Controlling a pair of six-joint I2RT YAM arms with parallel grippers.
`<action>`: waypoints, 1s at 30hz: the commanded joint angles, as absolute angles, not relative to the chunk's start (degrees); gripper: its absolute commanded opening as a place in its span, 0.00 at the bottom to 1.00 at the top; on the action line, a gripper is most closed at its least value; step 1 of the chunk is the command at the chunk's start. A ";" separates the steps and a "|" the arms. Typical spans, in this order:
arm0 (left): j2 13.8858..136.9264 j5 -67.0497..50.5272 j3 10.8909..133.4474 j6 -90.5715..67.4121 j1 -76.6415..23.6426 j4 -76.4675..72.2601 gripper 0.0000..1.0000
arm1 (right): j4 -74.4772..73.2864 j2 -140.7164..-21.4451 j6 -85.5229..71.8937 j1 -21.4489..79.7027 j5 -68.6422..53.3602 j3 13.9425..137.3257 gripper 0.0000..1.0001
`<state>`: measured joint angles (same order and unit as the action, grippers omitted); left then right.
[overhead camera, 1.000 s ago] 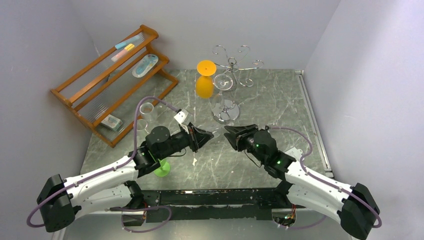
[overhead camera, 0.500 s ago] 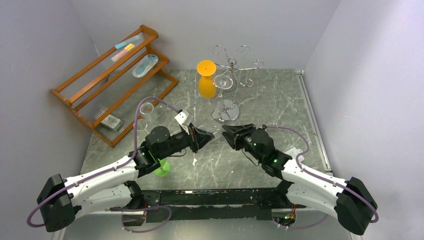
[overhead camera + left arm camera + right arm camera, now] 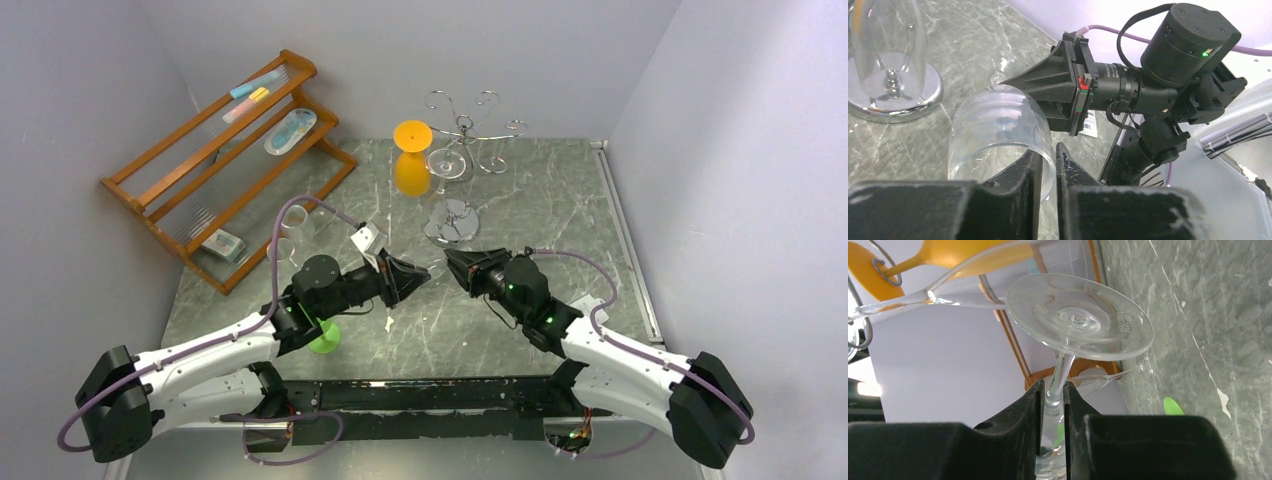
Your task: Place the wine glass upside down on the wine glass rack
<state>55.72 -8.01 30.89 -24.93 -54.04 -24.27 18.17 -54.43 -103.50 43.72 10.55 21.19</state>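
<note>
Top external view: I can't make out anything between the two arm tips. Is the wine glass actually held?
Observer: Yes. In the left wrist view the left jaws are starting to open on the wine glass, round its wall at the rim.
Operator: And the right jaws?
Observer: The right wrist view shows them closed round the stem, just below the foot.
Operator: Is it upright?
Observer: No. It lies sideways, with its foot towards the right jaws.
</note>
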 commanded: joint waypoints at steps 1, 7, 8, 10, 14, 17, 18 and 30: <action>55.35 -12.89 29.69 -26.88 -54.76 -28.57 0.25 | 19.85 -51.07 -99.22 44.08 12.12 20.26 0.00; 52.23 -10.51 26.93 -29.04 -54.76 -26.43 0.47 | 18.77 -46.39 -90.27 42.32 17.04 19.84 0.00; 51.64 -10.32 26.49 -29.46 -54.76 -26.45 0.50 | 19.13 -45.95 -88.75 42.18 17.56 19.93 0.00; 50.38 -9.96 25.81 -30.10 -54.76 -26.12 0.55 | 19.55 -45.28 -85.39 41.98 18.68 20.39 0.00; 47.91 -9.39 25.15 -30.33 -54.76 -24.76 0.65 | 22.37 -44.27 -75.32 41.69 20.32 20.64 0.00; 46.15 -8.92 25.54 -29.38 -54.76 -22.84 0.74 | 26.87 -43.01 -65.46 41.66 20.74 19.43 0.00; 45.57 -8.59 25.66 -29.03 -54.76 -22.11 0.77 | 28.18 -42.46 -62.50 41.58 20.82 18.97 0.00; 44.17 -7.78 34.99 -28.30 -54.76 -14.71 0.96 | 37.67 -36.34 -24.93 40.93 7.78 16.82 0.00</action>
<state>43.35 -7.94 29.50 -29.17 -54.50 -16.84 31.92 -38.24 -41.95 41.34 13.80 15.70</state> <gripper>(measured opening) 0.953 0.156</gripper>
